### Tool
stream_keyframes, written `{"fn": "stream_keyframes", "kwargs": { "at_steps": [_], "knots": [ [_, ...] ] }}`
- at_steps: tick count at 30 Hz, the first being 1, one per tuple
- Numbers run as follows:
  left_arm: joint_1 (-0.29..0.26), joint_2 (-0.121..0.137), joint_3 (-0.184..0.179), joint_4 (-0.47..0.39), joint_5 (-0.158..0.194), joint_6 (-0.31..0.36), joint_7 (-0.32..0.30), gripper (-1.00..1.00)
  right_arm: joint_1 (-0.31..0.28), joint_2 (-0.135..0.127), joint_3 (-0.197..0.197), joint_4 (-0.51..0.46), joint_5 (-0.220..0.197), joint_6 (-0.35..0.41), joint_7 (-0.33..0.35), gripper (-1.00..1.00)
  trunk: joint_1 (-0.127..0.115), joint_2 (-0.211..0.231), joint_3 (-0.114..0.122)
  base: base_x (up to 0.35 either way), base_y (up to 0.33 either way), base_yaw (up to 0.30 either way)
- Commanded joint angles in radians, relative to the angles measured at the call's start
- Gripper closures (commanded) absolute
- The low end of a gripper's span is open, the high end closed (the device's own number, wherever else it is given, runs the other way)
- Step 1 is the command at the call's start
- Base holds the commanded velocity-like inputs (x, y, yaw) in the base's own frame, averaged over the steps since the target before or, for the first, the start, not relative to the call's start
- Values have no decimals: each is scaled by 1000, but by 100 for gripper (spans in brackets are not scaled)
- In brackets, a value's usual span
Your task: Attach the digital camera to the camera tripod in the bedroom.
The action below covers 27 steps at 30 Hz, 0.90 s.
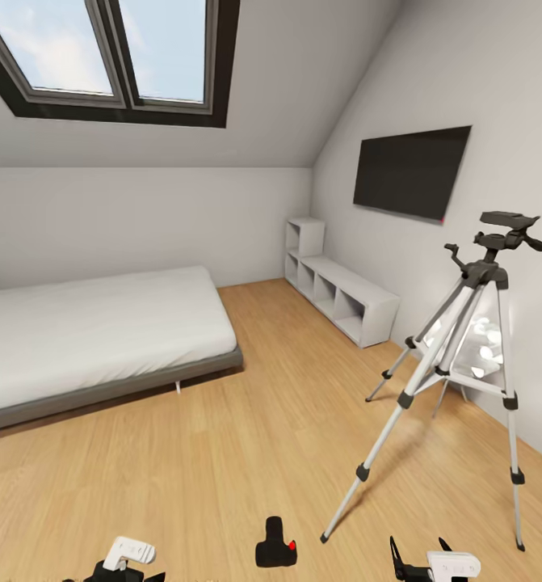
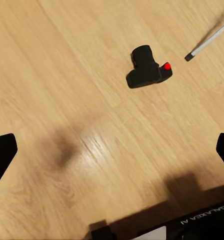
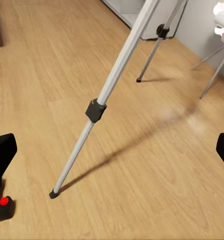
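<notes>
The digital camera (image 1: pixel 275 546), small and black with a red button, lies on the light wood floor between my two arms. The left wrist view has it (image 2: pixel 148 68) ahead of my left gripper (image 2: pixel 112 155), whose fingers (image 2: pixel 1 156) are spread wide and hold nothing. The camera tripod (image 1: pixel 487 279) stands at the right on silver legs, black pan head on top. Its nearest foot (image 2: pixel 190 56) rests just beyond the camera. My right gripper (image 3: pixel 112 150) is open above the floor, facing that tripod leg (image 3: pixel 96 110), with the camera's edge (image 3: pixel 2 206) beside one finger. Both grippers, left (image 1: pixel 113 575) and right (image 1: pixel 420 556), hang low.
A grey-framed bed (image 1: pixel 93 335) fills the left. White cube shelves (image 1: pixel 339 293) run along the right wall under a wall TV (image 1: pixel 412 171). A white petal-shaped lamp (image 1: pixel 482 339) stands behind the tripod. A skylight (image 1: pixel 109 56) sits in the sloped ceiling.
</notes>
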Motion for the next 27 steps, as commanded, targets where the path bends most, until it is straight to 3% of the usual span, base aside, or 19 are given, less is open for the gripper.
{"fn": "stream_keyframes", "kwargs": {
  "at_steps": [1,16,18,23,27],
  "knots": [
    [-1,0,1,-1,1,5,-4,-100,0,0,1,-1,0,-1,-3,-100,0,-1,-1,0,0,147],
    [-1,-2,3,-1,1,4,-4,-100,0,-2,-10,30,1,0,-4,-100,0,-1,-3,0,0,46],
    [-10,7,4,-15,1,7,-13,-100,-4,-9,-18,28,1,1,-4,-100,0,-1,-3,0,0,2],
    [-61,24,4,-24,2,15,-45,-100,-44,-29,-22,28,1,15,-4,-100,0,-1,-3,0,0,0],
    [-145,32,5,13,1,51,-94,-100,-123,-56,-42,30,-1,71,-6,-100,0,-1,-3,0,0,0]
  ]
}}
